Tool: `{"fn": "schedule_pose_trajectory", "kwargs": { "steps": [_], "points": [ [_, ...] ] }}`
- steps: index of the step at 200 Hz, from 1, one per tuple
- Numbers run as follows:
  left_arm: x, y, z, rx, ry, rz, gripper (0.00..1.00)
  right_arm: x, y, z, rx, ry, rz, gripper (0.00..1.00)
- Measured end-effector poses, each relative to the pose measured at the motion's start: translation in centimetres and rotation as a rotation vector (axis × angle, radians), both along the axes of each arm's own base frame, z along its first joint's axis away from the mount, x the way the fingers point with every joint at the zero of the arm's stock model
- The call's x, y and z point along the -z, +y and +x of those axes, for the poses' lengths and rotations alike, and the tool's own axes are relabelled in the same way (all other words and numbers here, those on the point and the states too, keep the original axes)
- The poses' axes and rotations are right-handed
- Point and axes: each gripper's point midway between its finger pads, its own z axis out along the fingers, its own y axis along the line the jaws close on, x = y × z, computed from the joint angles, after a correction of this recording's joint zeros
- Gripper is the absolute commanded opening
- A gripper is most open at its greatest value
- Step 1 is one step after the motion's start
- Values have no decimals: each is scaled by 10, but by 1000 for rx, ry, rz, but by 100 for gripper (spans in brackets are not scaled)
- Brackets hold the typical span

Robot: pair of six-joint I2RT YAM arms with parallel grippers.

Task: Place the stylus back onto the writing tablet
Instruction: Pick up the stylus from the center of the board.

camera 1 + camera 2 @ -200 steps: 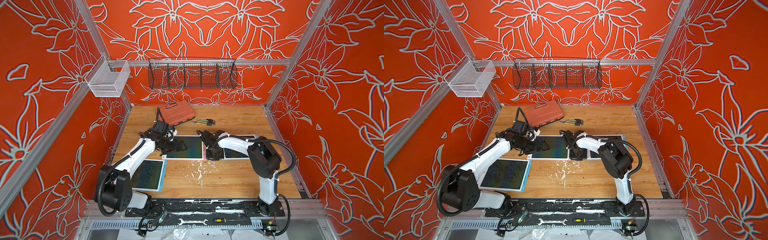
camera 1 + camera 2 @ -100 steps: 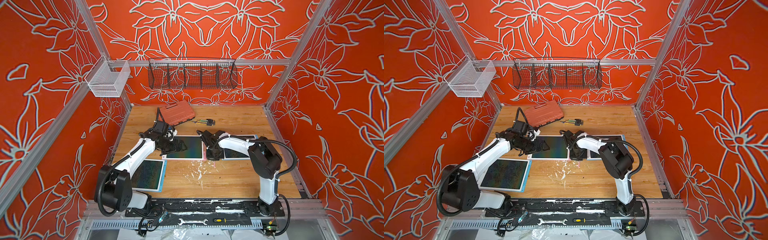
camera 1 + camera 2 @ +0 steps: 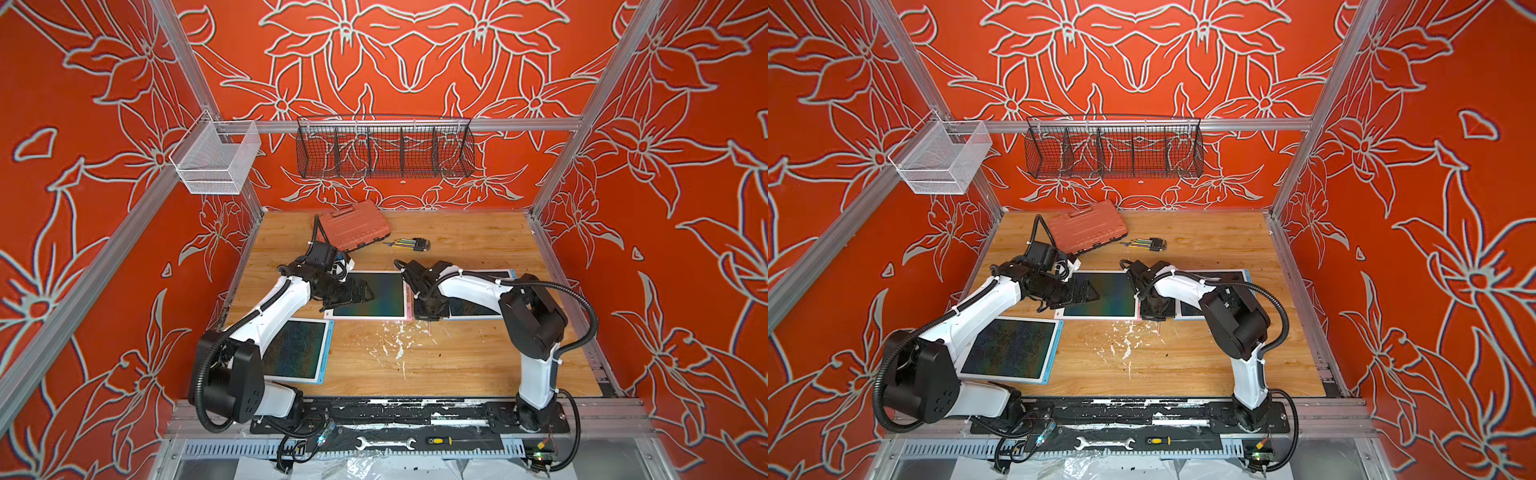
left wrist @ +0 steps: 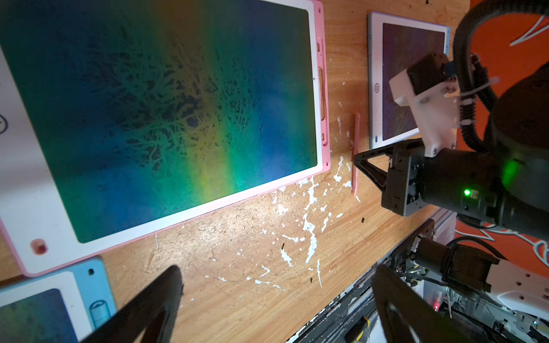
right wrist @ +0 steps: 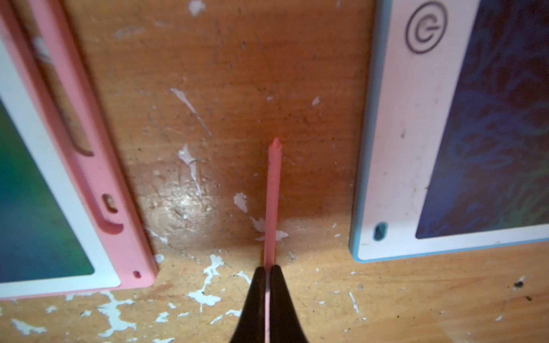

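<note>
Stylus (image 5: 272,193) is clamped by the right gripper (image 5: 269,282) between the pink-framed tablet (image 5: 98,178) and the blue-framed tablet (image 5: 386,148); the left gripper (image 4: 276,285) is spread wide above the former's left side.

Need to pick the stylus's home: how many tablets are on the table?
3: pink tablet mid-table; blue tablet at the front left; second blue tablet right of the pink, partly under the right arm. None appears hidden.
</note>
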Motion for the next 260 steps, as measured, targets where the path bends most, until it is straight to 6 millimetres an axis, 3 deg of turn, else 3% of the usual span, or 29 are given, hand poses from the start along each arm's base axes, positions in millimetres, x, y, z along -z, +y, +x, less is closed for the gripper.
{"fn": "schedule_pose_trajectory", "kwargs": {
  "steps": [127,170,260],
  "points": [
    [-1,0,0,0,-5,-1,97,4,-1,-1,19,-2,3,8],
    [-2,0,0,0,-7,-2,97,4,-1,-1,21,-5,5,0],
    [-2,0,0,0,-8,-2,97,0,0,0,-15,-28,27,0]
  ]
}}
